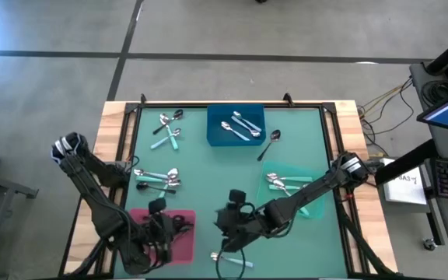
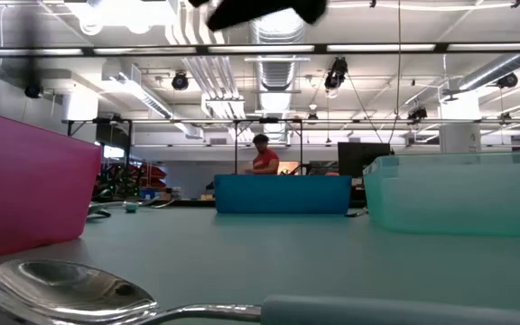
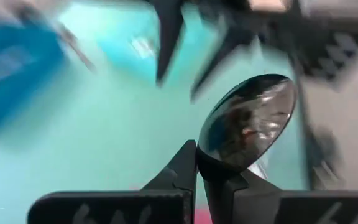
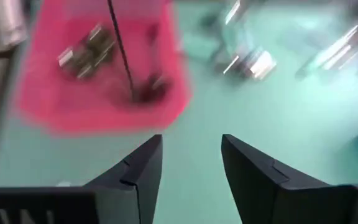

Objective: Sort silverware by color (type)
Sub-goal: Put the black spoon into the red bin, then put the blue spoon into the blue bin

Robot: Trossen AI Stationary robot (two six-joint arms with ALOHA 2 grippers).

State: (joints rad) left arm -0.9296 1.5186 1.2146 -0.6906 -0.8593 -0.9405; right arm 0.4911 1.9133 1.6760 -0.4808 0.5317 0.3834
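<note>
A shiny, round-bowled metal spoon (image 3: 247, 121) is being gripped at its neck between the narrowed dark fingers (image 3: 182, 171) of the left gripper (image 1: 160, 227), which is being held over the pink rectangular plastic tray (image 1: 183, 247) at the near left of the matte green table mat (image 1: 201, 163); the handle is hidden, so its colour cannot be told, but the position suggests it is being carried there for release with its own kind. The right gripper (image 1: 230, 216) is being kept just right of that tray, near the table's middle, its two blocky black fingers (image 4: 143, 167) partly open and empty, probably in readiness for the next pick. A light-blue-handled spoon (image 1: 232, 259) is lying at the near edge, close below it. Other spoons are being held sorted or waiting: polished silver ones in the glossy blue tray (image 1: 218, 136) at the far middle, several in the translucent pale green tray (image 1: 311, 206) on the right, a mixed cluster (image 1: 156, 180) on the left, teal-handled and dark ones (image 1: 169, 128) at the far left, and one dark-handled spoon (image 1: 270, 143) just right of the blue tray. Much sorting appears to be left.
</note>
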